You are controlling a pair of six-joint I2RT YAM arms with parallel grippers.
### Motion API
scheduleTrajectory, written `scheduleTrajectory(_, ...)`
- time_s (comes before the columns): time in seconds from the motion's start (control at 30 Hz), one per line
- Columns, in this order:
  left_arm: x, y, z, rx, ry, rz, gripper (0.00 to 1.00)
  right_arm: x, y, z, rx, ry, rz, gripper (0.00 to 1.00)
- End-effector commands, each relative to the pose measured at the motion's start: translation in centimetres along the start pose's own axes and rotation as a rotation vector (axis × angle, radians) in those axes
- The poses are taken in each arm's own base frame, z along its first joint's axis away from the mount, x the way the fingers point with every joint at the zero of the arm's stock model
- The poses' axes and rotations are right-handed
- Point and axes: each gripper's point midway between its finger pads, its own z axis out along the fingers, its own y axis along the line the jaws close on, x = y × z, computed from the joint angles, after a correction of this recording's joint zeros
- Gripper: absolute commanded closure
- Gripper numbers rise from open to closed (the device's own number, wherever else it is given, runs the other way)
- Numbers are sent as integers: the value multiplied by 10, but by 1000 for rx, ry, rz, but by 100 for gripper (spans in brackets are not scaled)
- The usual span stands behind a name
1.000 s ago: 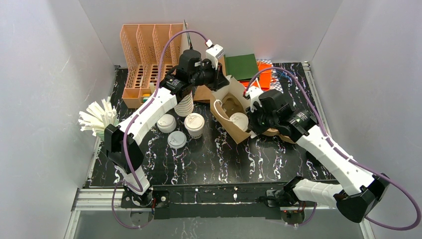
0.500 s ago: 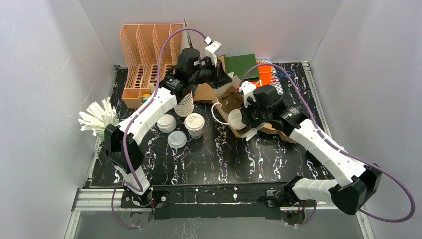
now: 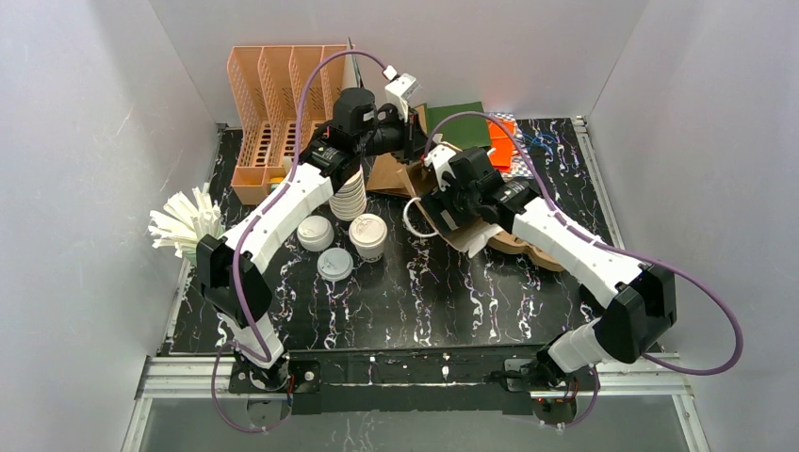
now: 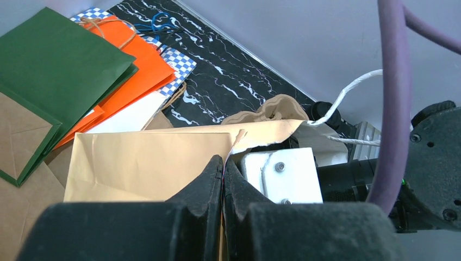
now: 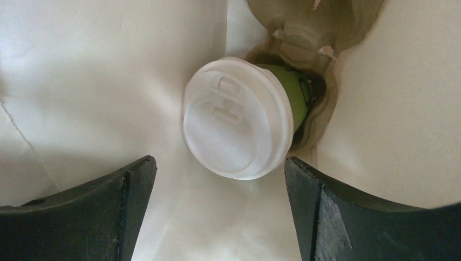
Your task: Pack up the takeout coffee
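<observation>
Near: grey loose lid (image 3: 334,264), short stack of white lids, one capped cup (image 3: 367,231) standing on tabletop (image 3: 424,301), left of brown bag (image 4: 147,163). Cup stack (image 3: 350,198) behind them. Mid: right claw (image 5: 218,163) spread wide inside bag, flanking green-walled cup (image 5: 234,117) seated in pulp tray (image 5: 318,27). Left claw (image 4: 223,163) pinched on bag rim. Far: green bag (image 4: 54,70), orange bag (image 4: 130,60), peach rack (image 3: 278,104).

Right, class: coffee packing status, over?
Left claw shut on paper bag rim. Right claw open over green lidded cup, seated in pulp carrier. Bag walls crowd it.
</observation>
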Motion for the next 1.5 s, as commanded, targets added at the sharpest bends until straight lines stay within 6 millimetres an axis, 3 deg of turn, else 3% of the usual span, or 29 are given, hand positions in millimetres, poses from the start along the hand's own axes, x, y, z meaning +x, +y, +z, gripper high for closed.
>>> scheduleTrajectory(0.0,-27,-22,-10,63,-49,29,100,-18,-3,2,32,-45,-41,2)
scheduleTrajectory(0.2,-17,-17,-7,49,-19,10,100,-7,6,15,50,-6,-85,2)
scheduleTrajectory(0.37,-15,-11,-8,28,-14,1,100,-4,1,25,82,11,-104,2)
scheduleTrajectory(0.73,-14,-7,-11,23,-10,-13,100,26,-1,45,106,96,-125,4)
scheduleTrajectory(0.9,-12,-6,-13,20,-2,-13,100,26,-1,44,110,105,-110,18)
scheduleTrajectory(1.17,-6,-3,-17,16,16,-11,100,26,-3,31,125,101,-77,55)
scheduleTrajectory(1.37,-1,0,-21,10,30,-4,100,15,-3,16,117,47,-21,70)
scheduleTrajectory(1.47,2,2,-22,7,38,-3,100,20,-5,9,121,58,11,70)
